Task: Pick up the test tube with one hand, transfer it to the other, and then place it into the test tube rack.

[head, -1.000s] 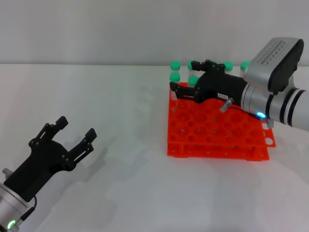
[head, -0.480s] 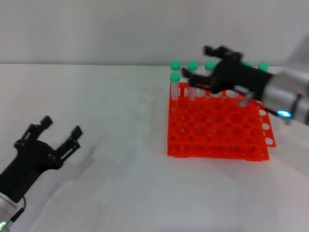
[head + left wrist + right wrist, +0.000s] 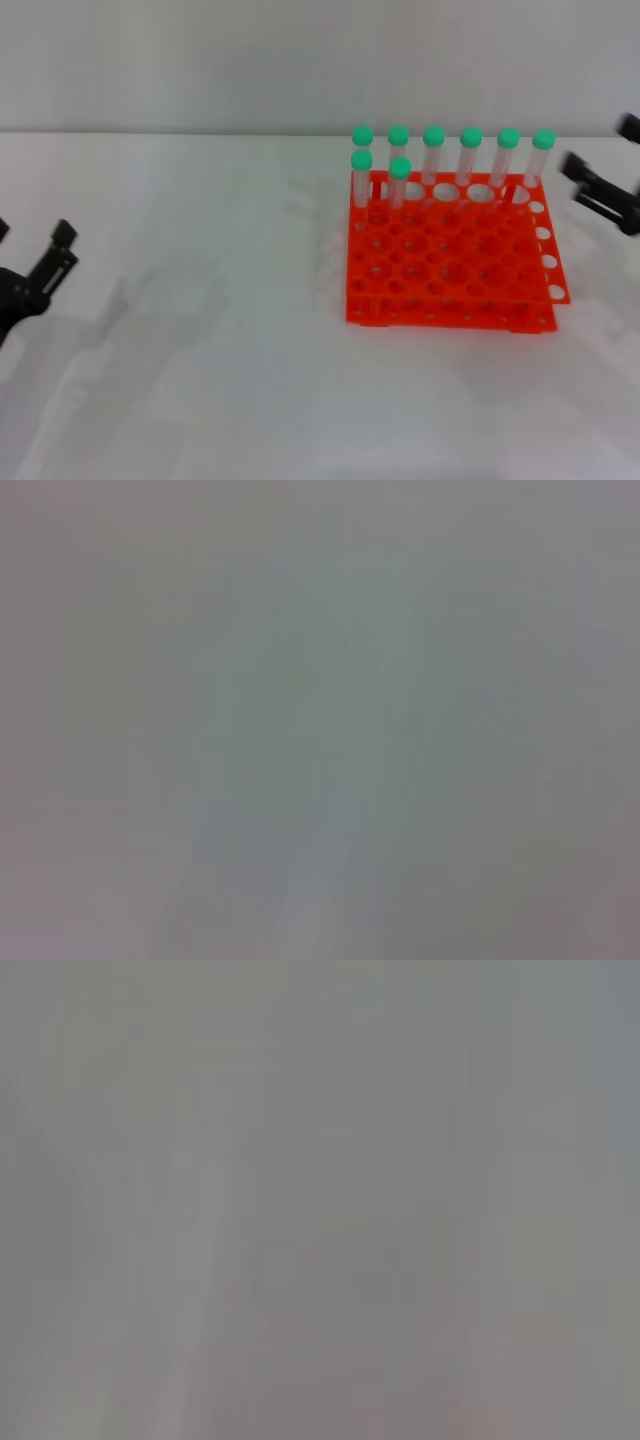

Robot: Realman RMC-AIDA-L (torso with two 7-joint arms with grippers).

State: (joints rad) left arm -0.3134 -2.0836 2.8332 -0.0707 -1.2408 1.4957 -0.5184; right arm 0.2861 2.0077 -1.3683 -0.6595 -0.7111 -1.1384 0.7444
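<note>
Test tube (image 3: 400, 181) upright in rack (image 3: 455, 285); left gripper (image 3: 30, 270), right gripper (image 3: 605, 175) spread, empty.

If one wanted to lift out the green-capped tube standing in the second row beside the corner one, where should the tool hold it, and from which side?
Probably from above, gripping the test tube just under its green cap. It stands upright in the test tube rack, only its upper part is exposed, and neighbours stand close behind and to its left. The side facing the robot looks free.

white table (image 3: 250, 380), pale wall (image 3: 200, 60)
</note>
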